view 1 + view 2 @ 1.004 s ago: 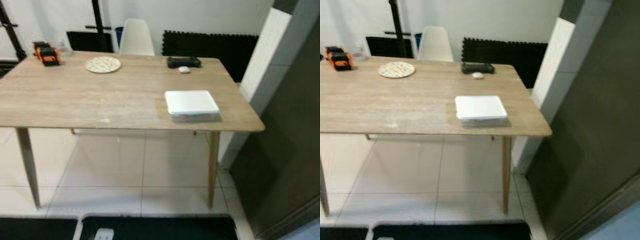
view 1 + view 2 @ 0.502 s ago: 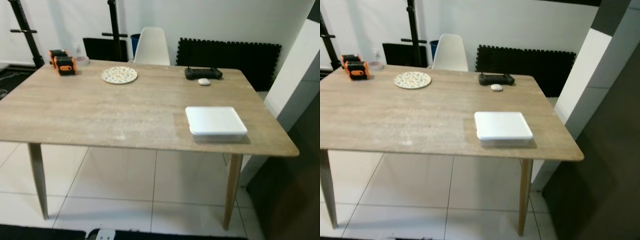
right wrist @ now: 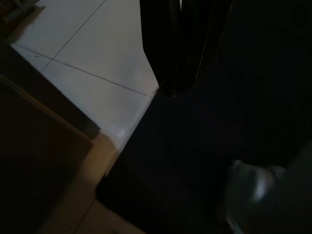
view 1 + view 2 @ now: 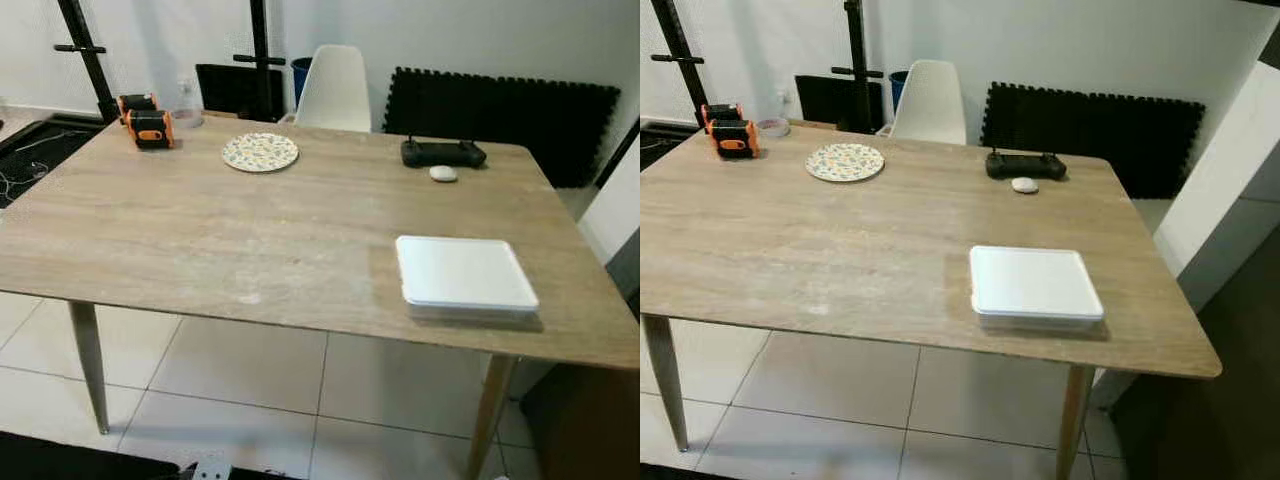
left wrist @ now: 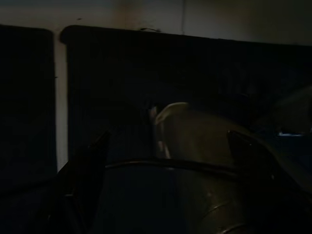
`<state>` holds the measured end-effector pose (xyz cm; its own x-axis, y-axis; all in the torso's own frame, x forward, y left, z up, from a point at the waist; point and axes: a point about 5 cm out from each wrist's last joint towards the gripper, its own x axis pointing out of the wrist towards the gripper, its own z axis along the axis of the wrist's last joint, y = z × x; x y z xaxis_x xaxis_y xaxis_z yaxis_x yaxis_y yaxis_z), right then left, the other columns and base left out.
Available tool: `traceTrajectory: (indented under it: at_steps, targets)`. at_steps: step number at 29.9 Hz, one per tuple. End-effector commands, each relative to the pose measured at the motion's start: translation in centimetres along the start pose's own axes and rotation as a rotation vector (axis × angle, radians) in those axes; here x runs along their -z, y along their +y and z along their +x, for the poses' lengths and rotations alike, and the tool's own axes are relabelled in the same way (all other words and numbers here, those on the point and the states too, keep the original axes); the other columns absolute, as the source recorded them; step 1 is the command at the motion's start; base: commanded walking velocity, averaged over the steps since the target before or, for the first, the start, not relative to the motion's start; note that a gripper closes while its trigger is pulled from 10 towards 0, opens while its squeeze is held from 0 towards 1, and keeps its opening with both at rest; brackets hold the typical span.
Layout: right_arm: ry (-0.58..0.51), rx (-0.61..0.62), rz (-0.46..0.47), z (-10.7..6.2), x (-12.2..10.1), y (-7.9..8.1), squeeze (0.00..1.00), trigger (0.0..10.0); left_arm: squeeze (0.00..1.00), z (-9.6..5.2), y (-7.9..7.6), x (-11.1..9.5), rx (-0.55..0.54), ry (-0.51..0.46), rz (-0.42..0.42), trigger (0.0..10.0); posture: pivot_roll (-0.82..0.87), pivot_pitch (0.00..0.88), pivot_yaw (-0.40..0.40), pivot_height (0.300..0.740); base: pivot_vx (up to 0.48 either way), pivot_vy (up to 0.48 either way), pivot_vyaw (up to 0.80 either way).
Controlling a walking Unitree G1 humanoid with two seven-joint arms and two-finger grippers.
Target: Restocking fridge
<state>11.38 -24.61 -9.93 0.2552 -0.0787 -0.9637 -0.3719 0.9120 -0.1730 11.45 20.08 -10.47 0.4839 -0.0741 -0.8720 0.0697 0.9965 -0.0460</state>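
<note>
Wooden table (image 4: 790, 260) is facing me, white container (image 4: 1034, 284) lying near its right edge; my right gripper (image 3: 176, 90) is hanging pressed together, left unclear; restocking seems barely begun.

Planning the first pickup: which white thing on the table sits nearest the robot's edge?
The flat square white container, at the near right of the table. The small white oval lies far back, beside the black controller.

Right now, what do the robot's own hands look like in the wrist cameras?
The right hand has two long, slim black fingers that taper to narrow tips. They are plain, with no markings or cables to be seen. The left hand sits in deep shade: two broad, dark finger silhouettes can be made out, but finer detail is too dark to tell.
</note>
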Motion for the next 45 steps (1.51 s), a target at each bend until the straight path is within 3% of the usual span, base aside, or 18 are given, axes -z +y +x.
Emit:
traceTrajectory:
  at_steps: [1, 10, 17, 18, 19, 20, 21, 22, 24, 27, 28, 31, 32, 36, 39, 42, 44, 45]
  targets:
    - [0.022, 0.002, 0.013, -0.1, 0.8, -0.2, 0.0, 10.0, 0.0, 0.0, -0.2, 0.4, 0.011, 0.019, 0.0, 10.0, -0.07, 0.0, -0.032, 0.74, 0.0, -0.465, 0.0]
    - [-0.03, -0.03, 0.028, -0.1, -0.1, -0.2, 0.0, 10.0, 0.0, -0.1, -0.3, 0.6, 0.013, 0.026, -0.002, 10.0, -0.07, 0.0, -0.033, 0.74, 0.0, -0.465, 0.0]
    - [-0.274, -0.22, 0.108, -0.6, -6.0, -0.1, 0.0, 10.0, 0.0, -0.1, -0.2, 0.7, -0.002, 0.034, -0.007, 10.0, -0.07, 0.0, -0.03, 0.74, 0.0, -0.17, 0.0]
    - [-0.321, -0.283, 0.118, -0.8, -7.0, 0.2, 0.09, 10.0, 0.0, -0.1, -0.2, 0.7, -0.002, 0.034, -0.007, 10.0, -0.07, 0.0, -0.03, 0.74, 0.0, 0.0, 0.0]
    - [-0.321, -0.283, 0.118, -0.8, -7.0, 0.2, 0.09, 10.0, 0.0, -0.1, -0.2, 0.7, -0.002, 0.034, -0.007, 10.0, -0.07, 0.0, -0.03, 0.74, 0.0, 0.0, 0.0]
    - [-0.36, -0.351, 0.123, -1.1, -7.9, 0.5, 0.37, 10.0, 0.0, -0.1, -0.1, 0.8, -0.003, 0.035, -0.006, 10.0, -0.07, 0.0, -0.03, 0.74, 0.0, 0.0, 0.0]
    - [-0.36, -0.351, 0.123, -1.1, -7.9, 0.5, 0.37, 10.0, 0.0, -0.1, -0.1, 0.8, -0.003, 0.035, -0.006, 10.0, -0.07, 0.0, -0.03, 0.74, 0.0, 0.0, 0.0]
    - [-0.447, -0.517, 0.101, -1.8, -10.0, 1.0, 1.0, 10.0, 0.0, -0.1, -0.1, 0.8, -0.003, 0.036, -0.006, 10.0, -0.07, 0.0, -0.029, 0.74, 0.0, 0.0, 0.0]
    - [-0.447, -0.517, 0.101, -1.8, -10.0, 1.0, 1.0, 10.0, 0.0, -0.1, -0.1, 0.8, -0.003, 0.036, -0.006, 10.0, -0.07, 0.0, -0.029, 0.74, 0.0, 0.0, 0.0]
    - [-0.578, -0.81, 0.026, -3.8, -13.2, 1.6, 1.0, 10.0, 0.0, -0.2, 0.0, 0.9, -0.006, 0.04, -0.004, 10.0, -0.07, 0.0, -0.029, 0.74, 0.0, 0.0, 0.0]
    - [-0.578, -0.81, 0.026, -3.8, -13.2, 1.6, 1.0, 10.0, 0.0, -0.2, 0.0, 0.9, -0.006, 0.04, -0.004, 10.0, -0.07, 0.0, -0.029, 0.74, 0.0, 0.0, 0.0]
    - [-0.672, -1.048, -0.127, -6.0, -15.3, 2.5, 1.0, 10.0, 0.0, -0.2, 0.1, 1.0, -0.008, 0.046, -0.004, 10.0, -0.07, 0.0, -0.033, 0.74, 0.0, 0.0, 0.0]
    - [-0.672, -1.048, -0.127, -6.0, -15.3, 2.5, 1.0, 10.0, 0.0, -0.2, 0.1, 1.0, -0.008, 0.046, -0.004, 10.0, -0.07, 0.0, -0.033, 0.74, 0.0, 0.0, 0.0]
    - [-0.788, -1.246, -0.312, -9.4, -17.4, 3.7, 1.0, 10.0, 0.0, -0.2, 0.0, 1.1, -0.006, 0.05, -0.005, 10.0, -0.07, 0.0, -0.036, 0.74, 0.0, 0.0, 0.0]
    - [-0.788, -1.246, -0.312, -9.4, -17.4, 3.7, 1.0, 10.0, 0.0, -0.2, 0.0, 1.1, -0.006, 0.05, -0.005, 10.0, -0.07, 0.0, -0.036, 0.74, 0.0, 0.0, 0.0]
    - [-0.987, -1.405, -0.389, -14.6, -20.4, 4.1, 1.0, 10.0, 0.0, -0.2, -0.1, 1.2, -0.003, 0.052, -0.009, 10.0, -0.07, 0.0, -0.037, 0.74, 0.0, 0.0, 0.0]
    - [-0.987, -1.405, -0.389, -14.6, -20.4, 4.1, 1.0, 10.0, 0.0, -0.2, -0.1, 1.2, -0.003, 0.052, -0.009, 10.0, -0.07, 0.0, -0.037, 0.74, 0.0, 0.0, 0.0]
    - [-1.085, -1.455, -0.402, -16.9, -21.8, 4.1, 1.0, 10.0, 0.0, -0.2, -0.2, 1.3, -0.003, 0.052, -0.011, 10.0, -0.07, 0.0, -0.04, 0.74, 0.0, 0.0, 0.0]
